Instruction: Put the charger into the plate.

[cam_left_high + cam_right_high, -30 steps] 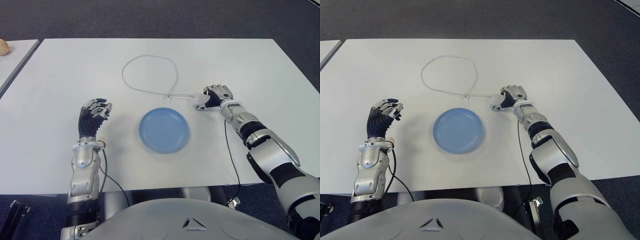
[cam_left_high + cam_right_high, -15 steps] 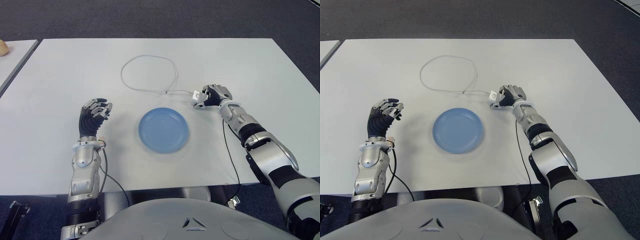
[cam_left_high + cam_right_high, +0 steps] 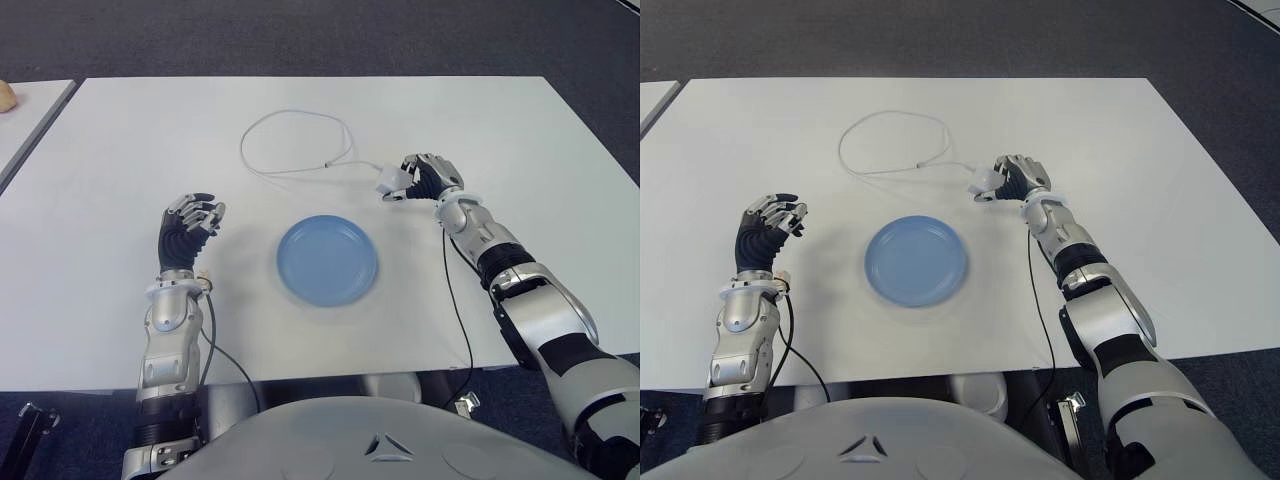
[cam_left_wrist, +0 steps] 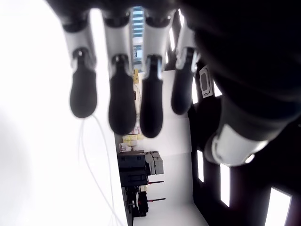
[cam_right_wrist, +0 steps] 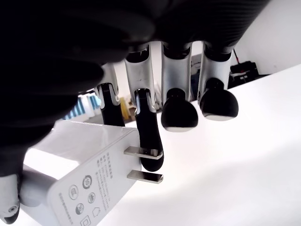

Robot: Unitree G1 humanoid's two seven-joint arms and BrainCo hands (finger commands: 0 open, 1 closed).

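Left hand [image 3: 187, 229]: I am holding one hand up just left of the plate, fingers loosely curled and gripping nothing.
Plate [image 3: 327, 260]: one blue plate is sitting bare on the white table [image 3: 120, 140], between my two hands.
Right hand [image 3: 1012, 180]: I am keeping this one beyond the plate's far right edge, fingers closed around the charger.
Charger [image 5: 82, 176]: one white plug block, and I am pinching it between thumb and the first two fingers [image 5: 148, 136] (two metal prongs are pointing out past my fingertips); the other two fingers are curling beside it without touching it. It is not in the plate.
Cable [image 3: 290, 145]: one thin white cord is running from the charger and lying in a loose loop on the table beyond the plate.
Far left: one pale rounded object [image 3: 8, 95] is showing at the edge of a neighbouring table.
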